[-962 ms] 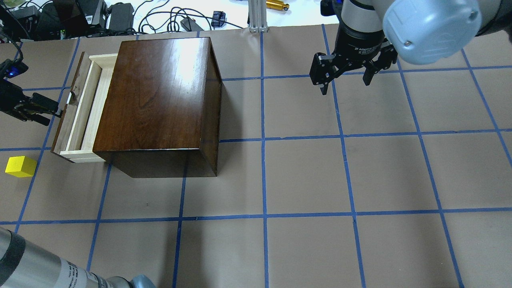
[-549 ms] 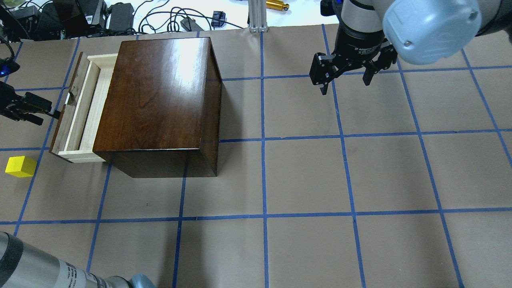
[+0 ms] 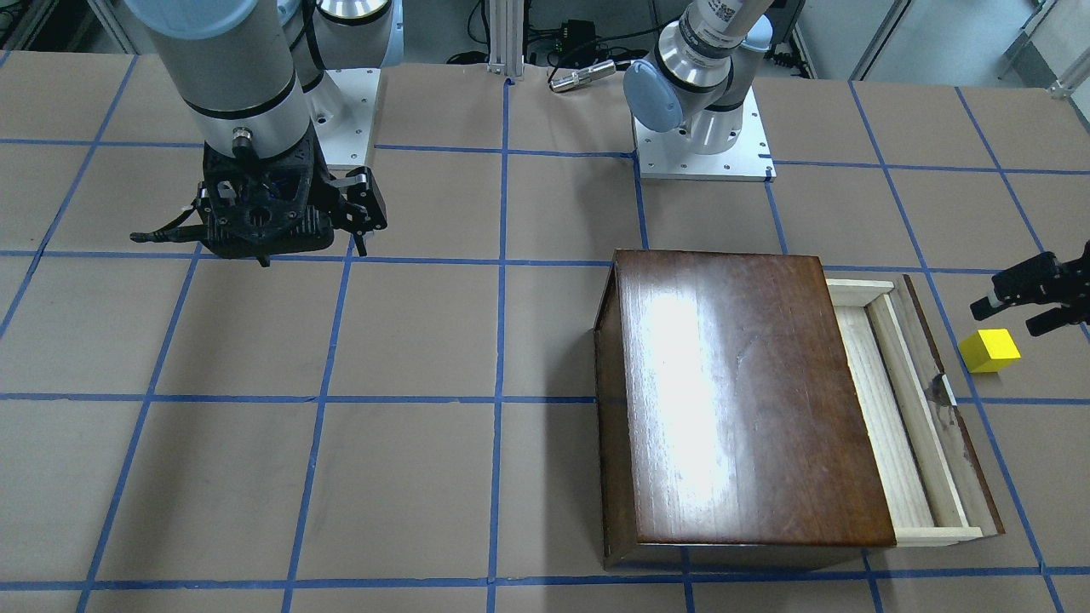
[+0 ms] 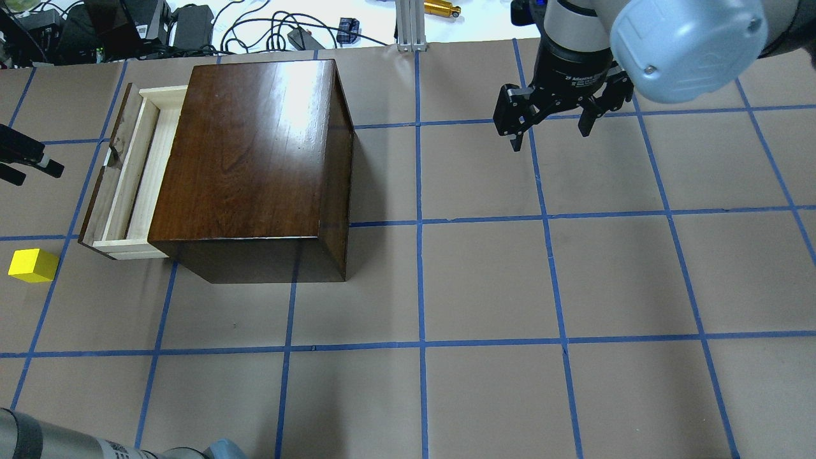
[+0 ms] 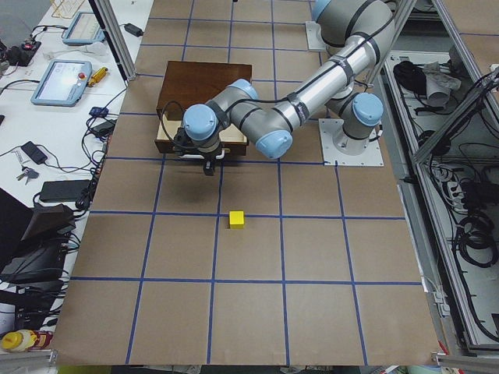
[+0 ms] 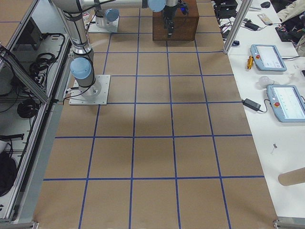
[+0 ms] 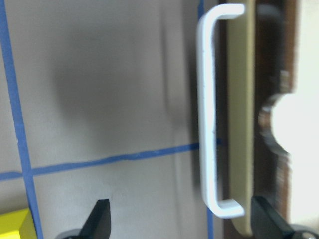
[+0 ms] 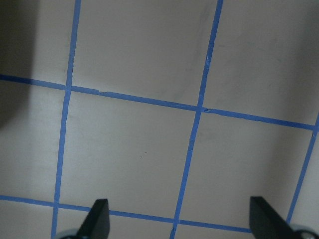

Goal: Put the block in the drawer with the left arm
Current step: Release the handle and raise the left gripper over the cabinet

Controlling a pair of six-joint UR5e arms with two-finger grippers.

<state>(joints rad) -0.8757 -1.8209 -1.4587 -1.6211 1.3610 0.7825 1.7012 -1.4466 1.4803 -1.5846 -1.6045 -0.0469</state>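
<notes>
The yellow block (image 4: 33,266) lies on the brown table paper left of the box; it also shows in the front view (image 3: 989,350) and the left side view (image 5: 236,219). The drawer (image 4: 143,172) stands partly pulled out of the dark wooden box (image 4: 255,159), its pale tray empty. Its metal pull (image 7: 207,109) shows close in the left wrist view. My left gripper (image 4: 37,173) is open and empty, a short way left of the drawer front and beyond the block. My right gripper (image 4: 551,137) is open and empty, hanging over the far right of the table.
Blue tape lines grid the table paper. Cables, power bricks and a metal post (image 4: 408,25) lie beyond the far table edge. The arm bases (image 3: 702,145) stand at the robot's side. Tablets (image 6: 269,57) lie on a side bench.
The drawer slid slightly further out, then my left gripper rose, off the pull. The block and right arm have not moved.
</notes>
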